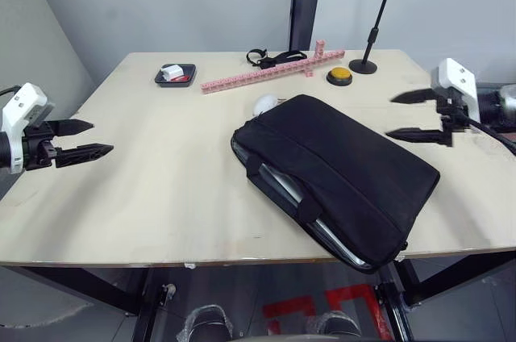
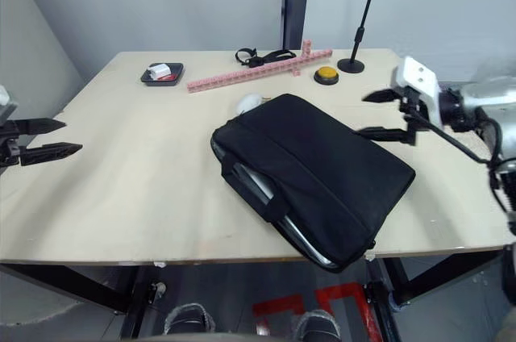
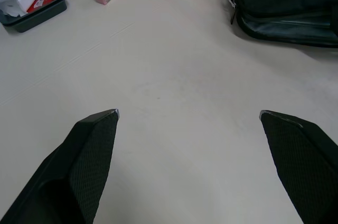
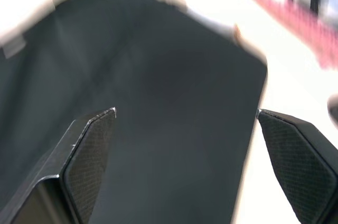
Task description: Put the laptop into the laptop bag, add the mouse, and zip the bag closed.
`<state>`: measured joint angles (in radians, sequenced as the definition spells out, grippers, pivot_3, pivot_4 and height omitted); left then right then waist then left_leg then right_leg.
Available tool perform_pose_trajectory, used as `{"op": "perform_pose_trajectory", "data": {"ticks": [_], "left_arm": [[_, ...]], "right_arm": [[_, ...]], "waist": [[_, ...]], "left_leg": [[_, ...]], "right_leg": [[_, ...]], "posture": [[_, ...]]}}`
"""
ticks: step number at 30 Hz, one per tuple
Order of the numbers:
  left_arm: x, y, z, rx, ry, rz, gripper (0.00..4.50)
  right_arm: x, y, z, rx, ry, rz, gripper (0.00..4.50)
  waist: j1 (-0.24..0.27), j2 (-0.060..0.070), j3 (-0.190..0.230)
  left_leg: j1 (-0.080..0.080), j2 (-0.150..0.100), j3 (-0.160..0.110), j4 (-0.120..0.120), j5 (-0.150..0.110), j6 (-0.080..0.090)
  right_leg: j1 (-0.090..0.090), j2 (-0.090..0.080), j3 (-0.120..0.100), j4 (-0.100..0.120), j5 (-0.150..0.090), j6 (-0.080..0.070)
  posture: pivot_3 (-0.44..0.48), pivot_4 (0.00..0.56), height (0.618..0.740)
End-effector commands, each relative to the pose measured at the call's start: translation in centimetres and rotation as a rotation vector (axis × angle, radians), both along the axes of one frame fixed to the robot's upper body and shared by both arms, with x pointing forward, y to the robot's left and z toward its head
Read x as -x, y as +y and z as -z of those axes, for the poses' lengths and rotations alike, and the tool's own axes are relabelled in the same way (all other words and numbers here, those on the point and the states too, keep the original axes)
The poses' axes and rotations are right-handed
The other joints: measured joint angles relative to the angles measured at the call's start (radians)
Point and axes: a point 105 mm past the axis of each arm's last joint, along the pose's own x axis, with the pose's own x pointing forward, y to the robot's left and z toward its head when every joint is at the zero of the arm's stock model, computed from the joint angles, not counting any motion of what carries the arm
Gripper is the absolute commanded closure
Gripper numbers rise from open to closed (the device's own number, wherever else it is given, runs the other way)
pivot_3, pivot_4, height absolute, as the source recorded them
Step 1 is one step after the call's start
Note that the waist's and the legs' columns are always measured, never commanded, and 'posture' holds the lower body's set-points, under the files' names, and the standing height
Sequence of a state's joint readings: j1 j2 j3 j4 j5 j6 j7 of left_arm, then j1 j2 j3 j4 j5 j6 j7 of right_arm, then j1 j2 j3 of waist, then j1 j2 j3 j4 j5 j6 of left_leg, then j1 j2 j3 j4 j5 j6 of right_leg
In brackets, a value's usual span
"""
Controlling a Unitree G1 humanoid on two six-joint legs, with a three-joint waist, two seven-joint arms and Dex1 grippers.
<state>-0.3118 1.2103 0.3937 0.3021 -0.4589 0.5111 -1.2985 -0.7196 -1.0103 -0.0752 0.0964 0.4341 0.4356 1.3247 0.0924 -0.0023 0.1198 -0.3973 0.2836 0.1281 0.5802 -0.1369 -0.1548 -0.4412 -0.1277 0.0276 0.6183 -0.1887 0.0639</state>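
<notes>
The laptop (image 1: 284, 183) is almost wholly hidden inside the laptop bag (image 1: 339, 166); only a silver-grey strip shows through the open edge. A rounded white object (image 1: 265, 105) behind the bag is half covered by it, so its shape cannot be told. The contents of the small dark tray (image 1: 175, 75) are a white block-like object and a red item. The right wrist view is blurred.

Laptop (image 1: 284, 183) in laptop bag (image 1: 339, 168) mid-table; white lump (image 1: 265, 105) just behind bag; tray (image 1: 176, 75) far left
</notes>
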Motion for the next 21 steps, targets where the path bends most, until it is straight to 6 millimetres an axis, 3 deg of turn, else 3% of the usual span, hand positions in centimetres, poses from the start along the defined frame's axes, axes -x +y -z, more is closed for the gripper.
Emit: {"op": "perform_pose_trajectory", "data": {"ticks": [1,4,7,15,21], "left_arm": [[-0.2,-0.5,-0.7,-0.003,-0.021,0.02,0.0],[-0.3,-1.1,-0.3,0.013,-0.003,0.041,0.0],[-0.4,-1.9,0.0,0.049,0.015,0.055,0.0],[-2.7,-6.5,1.2,0.313,0.076,0.1,0.0],[-6.4,-11.3,3.3,0.42,0.081,0.121,0.0]], "right_arm": [[2.5,3.9,-4.2,-0.161,-0.161,-0.152,0.02],[4.4,7.0,-5.4,-0.313,-0.129,-0.279,0.02],[5.4,8.3,-5.3,-0.361,-0.089,-0.324,0.02],[5.3,8.5,-4.1,-0.318,-0.07,-0.289,0.02],[5.5,8.1,-3.1,-0.279,-0.03,-0.277,0.02]], "waist": [[0.002,0.0,0.0],[0.006,0.0,0.0],[0.012,0.0,0.0],[0.014,0.0,-0.001],[0.013,0.0,-0.001]], "left_leg": [[0.0,0.0,0.0,0.0,0.0,0.0],[0.0,0.0,0.0,0.0,0.0,0.0],[0.001,0.0,-0.001,0.0,0.0,-0.001],[0.005,0.0,-0.001,0.0,-0.004,-0.007],[0.007,-0.001,0.0,0.0,-0.003,-0.007]], "right_leg": [[0.0,0.0,0.0,0.0,0.0,0.0],[0.0,0.0,0.0,0.0,0.0,0.0],[0.001,0.0,0.0,0.0,0.0,-0.001],[0.004,0.0,0.0,0.002,0.0,-0.002],[0.007,0.0,0.0,0.001,0.0,-0.002]], "posture": [[0.0,0.15,0.74],[0.0,0.15,0.74],[0.0,0.15,0.74],[0.0,0.15,0.74],[0.0,0.15,0.74]]}}
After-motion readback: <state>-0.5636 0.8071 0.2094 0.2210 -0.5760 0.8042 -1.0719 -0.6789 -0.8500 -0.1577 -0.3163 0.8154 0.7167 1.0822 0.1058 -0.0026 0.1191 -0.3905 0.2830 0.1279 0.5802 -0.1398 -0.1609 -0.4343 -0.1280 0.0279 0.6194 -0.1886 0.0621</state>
